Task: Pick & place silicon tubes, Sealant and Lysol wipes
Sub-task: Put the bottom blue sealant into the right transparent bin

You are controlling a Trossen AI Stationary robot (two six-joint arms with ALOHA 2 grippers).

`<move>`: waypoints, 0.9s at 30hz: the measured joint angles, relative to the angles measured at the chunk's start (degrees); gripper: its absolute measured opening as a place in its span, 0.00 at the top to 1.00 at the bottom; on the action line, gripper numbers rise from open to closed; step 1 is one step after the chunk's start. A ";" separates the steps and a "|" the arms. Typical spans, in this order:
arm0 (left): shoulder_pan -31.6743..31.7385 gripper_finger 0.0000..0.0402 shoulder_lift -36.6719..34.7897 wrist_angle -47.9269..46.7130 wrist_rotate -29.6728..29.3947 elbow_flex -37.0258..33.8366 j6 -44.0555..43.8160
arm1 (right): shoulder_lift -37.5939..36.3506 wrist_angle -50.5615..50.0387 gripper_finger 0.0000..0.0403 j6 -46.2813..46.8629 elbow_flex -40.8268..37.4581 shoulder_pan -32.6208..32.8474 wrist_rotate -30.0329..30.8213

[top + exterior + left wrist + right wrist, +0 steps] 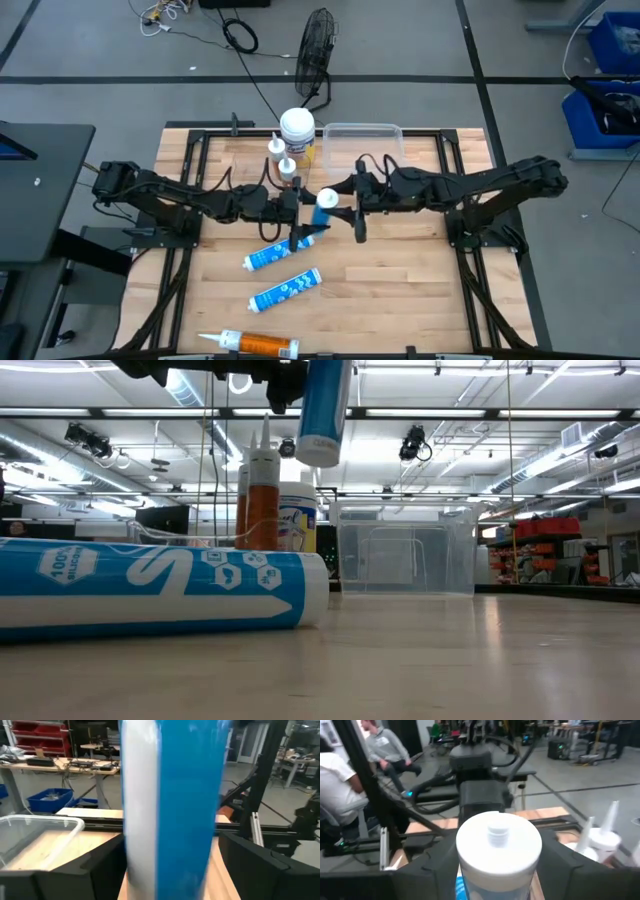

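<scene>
Both pincers meet mid-worktop on one blue tube, held up off the wood: left pincer is letting go of its body, right pincer closed round the capped end. Lysol wipes stand upright near the far edge, beside the clear bin.

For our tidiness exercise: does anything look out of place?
A blue tube, a second blue tube and an orange tube lie flat, the orange one at the table edge. The right claw holds a third blue tube.
</scene>
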 joint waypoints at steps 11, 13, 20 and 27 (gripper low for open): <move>-0.11 0.23 0.09 -3.99 -4.04 -0.04 -0.91 | -8.61 -7.11 0.48 -2.69 0.00 -0.04 13.70; -0.22 0.23 0.07 -3.63 -4.13 -0.04 -1.29 | -9.85 -7.58 0.48 -3.86 0.00 -0.14 17.15; -0.21 0.23 0.07 -4.34 -5.05 -0.04 -3.10 | -12.59 -12.15 0.48 -7.53 0.00 -0.58 28.60; -1.57 0.22 0.07 -4.82 -5.13 -0.04 -5.04 | -12.55 -12.80 0.48 -9.82 0.00 -6.17 30.80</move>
